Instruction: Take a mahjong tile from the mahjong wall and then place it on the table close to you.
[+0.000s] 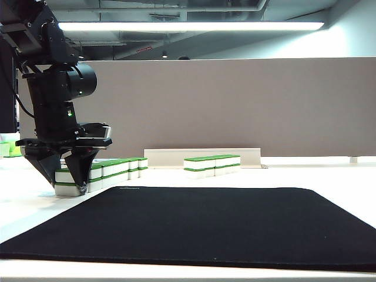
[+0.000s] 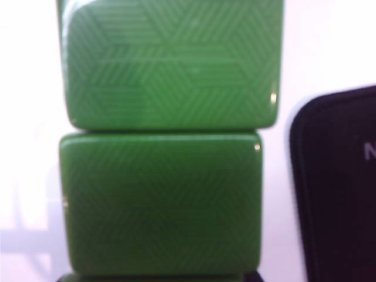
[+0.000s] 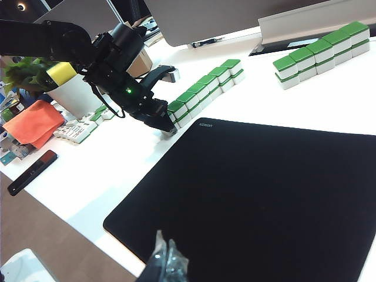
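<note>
A: Green-topped, white-bodied tiles, stacked two high in a row: the mahjong wall (image 1: 103, 171). Location?

B: On the white table (image 1: 329, 173), running back from the far left corner of the black mat (image 1: 200, 226). In the right wrist view the wall (image 3: 205, 91) slants away from that same mat corner.

A: Second item, tiles.

B: A shorter row of stacked tiles (image 1: 211, 165), well apart from the wall, beyond the mat's far edge and in front of a low white tray (image 1: 202, 156). The grey partition panel (image 1: 235, 106) stands behind both.

A: Left gripper (image 1: 63, 176)?

B: Pointing down over the end of the wall nearest the mat. Its two black fingers (image 1: 79, 170) straddle the end stack, one on either side. Jaws part shut; whether the pads touch the tile cannot be told. The left wrist view is filled by patterned green tile tops (image 2: 161, 205), one directly below the camera, with the mat's corner (image 2: 338, 188) beside them.

A: Right gripper (image 3: 166, 261)?

B: Only its tips show, at the near edge of the mat, well apart from the wall. Jaws shut, holding nothing.

A: Sundries, left of the wall?

B: An orange cloth (image 3: 32, 123), a white pot with a yellow sponge (image 3: 73, 88), a dark flat bar (image 3: 30, 172), and loose tiles (image 3: 79, 129).
</note>
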`<act>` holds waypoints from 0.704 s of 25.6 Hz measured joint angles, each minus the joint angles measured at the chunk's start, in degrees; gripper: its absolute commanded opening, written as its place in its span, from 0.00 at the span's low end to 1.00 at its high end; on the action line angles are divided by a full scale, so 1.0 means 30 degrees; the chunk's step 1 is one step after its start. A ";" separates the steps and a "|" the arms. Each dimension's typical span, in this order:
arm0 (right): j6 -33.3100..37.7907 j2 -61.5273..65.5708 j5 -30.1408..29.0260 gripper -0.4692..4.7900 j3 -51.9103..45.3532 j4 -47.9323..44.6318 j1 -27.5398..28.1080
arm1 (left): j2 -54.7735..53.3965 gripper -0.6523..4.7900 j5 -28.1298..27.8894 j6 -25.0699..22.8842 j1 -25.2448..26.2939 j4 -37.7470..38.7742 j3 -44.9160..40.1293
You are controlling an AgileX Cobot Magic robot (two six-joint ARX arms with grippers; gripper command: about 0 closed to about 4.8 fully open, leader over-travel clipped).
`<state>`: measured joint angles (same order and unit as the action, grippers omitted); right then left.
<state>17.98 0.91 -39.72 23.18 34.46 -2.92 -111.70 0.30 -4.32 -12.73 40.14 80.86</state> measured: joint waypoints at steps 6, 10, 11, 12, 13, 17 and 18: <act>0.0000 0.0000 0.0007 0.09 0.0000 0.0007 0.0000 | -0.0117 0.39 -0.0029 0.0022 0.0000 0.2098 0.1501; 0.0000 0.0000 0.0007 0.09 0.0000 0.0007 0.0000 | -0.0095 0.39 0.0044 0.0022 0.0000 0.3781 0.3016; 0.0000 0.0000 0.0007 0.09 0.0000 0.0007 0.0000 | -0.0095 0.39 0.0262 0.0029 0.0000 0.4350 0.3388; 0.0000 0.0000 0.0007 0.09 0.0000 0.0007 0.0007 | -0.0087 0.39 0.0685 0.0029 0.0007 0.4896 0.3716; 0.0000 0.0000 0.0007 0.09 0.0000 0.0007 0.0000 | -0.0087 0.39 0.1129 0.0029 0.0015 0.5289 0.3912; 0.0000 0.0000 0.0007 0.09 0.0000 0.0007 0.0007 | -0.0087 0.39 0.3264 0.0036 -0.0066 0.6441 0.4335; 0.0000 0.0000 0.0007 0.09 0.0000 0.0007 0.0007 | -0.0080 0.39 0.3723 0.0044 -0.0189 0.6506 0.4342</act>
<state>17.98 0.91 -39.70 23.18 34.48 -2.90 -111.94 11.46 -4.19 -13.30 59.66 93.89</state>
